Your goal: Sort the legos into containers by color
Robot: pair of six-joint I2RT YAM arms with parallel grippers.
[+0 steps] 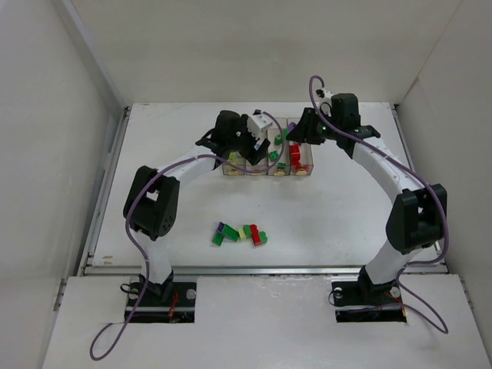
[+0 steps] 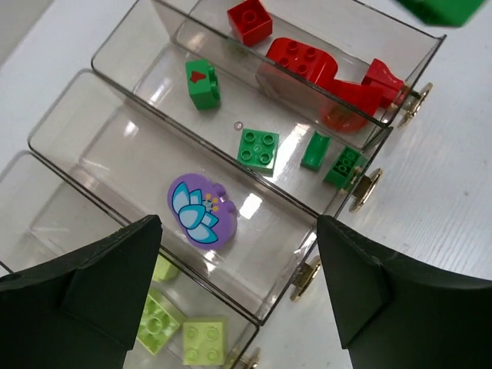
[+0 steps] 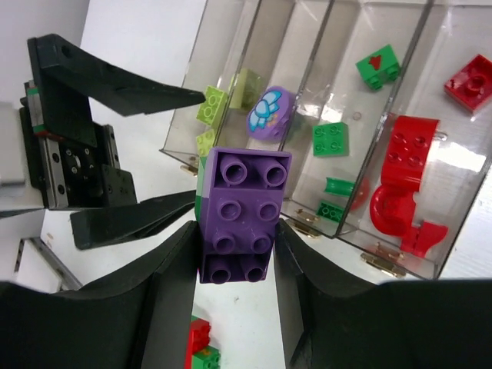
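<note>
Sorting partly complete. The containers, four clear bins in a row at the far centre of the worktop, hold, from left to right: yellow-green bricks, one purple flower piece, green bricks and red pieces. A small mixed pile of legos lies loose at the near centre, not yet sorted. The left gripper hangs over the purple bin, fingers wide and empty. The right gripper, near the row, has its fingers clamped on a purple brick, probably bound for the purple bin.
</note>
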